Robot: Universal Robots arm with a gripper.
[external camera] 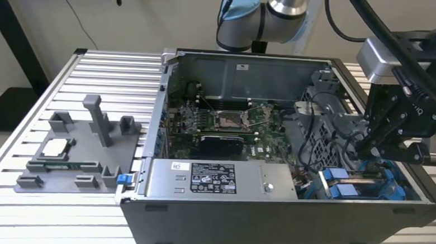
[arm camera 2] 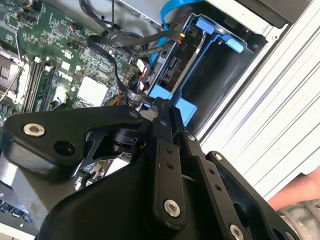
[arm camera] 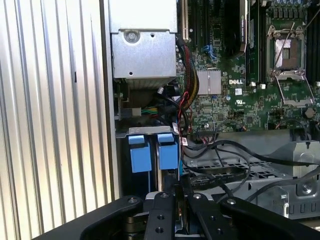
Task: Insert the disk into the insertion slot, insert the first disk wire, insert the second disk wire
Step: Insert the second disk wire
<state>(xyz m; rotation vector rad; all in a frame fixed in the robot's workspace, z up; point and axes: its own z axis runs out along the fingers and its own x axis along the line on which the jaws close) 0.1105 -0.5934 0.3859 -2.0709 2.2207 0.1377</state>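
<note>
**Gripper hovering at the drive bay of an opened computer case**

Lying across the middle of a ribbed metal table (external camera: 19, 218): an open computer case (external camera: 272, 225), side panel off, interior facing up. Occupying the case floor: a green circuit board (external camera: 203, 118) with a square silver socket (external camera: 228, 120), and a boxy silver power supply (external camera: 223, 181) running along the near wall. Sitting toward the exterior view's left, well apart from the case: a grey fixture tray (external camera: 90, 143) carrying upright posts.

Reaching in from the exterior view's right: the black gripper (external camera: 377, 144), hanging just above the case's corner there. Fingers (arm camera 2: 165, 150) pressing together in both wrist views, no gap showing between them; whether anything is being pinched at the tips, impossible to tell.

Resting directly beneath the gripper: the insertion slot (external camera: 364, 183), a grey bay with bright blue rails and tabs, in the case's near corner at the exterior view's right. Filling the bay between the blue rails in the second wrist view: a dark drive-like body (arm camera 2: 172, 67). Looping beside the bay: black cables (arm camera: 225, 165), trailing across the grey cage next to the circuit board. Showing at the edge of the second wrist view: part of a person's hand (arm camera 2: 300, 192).
</note>
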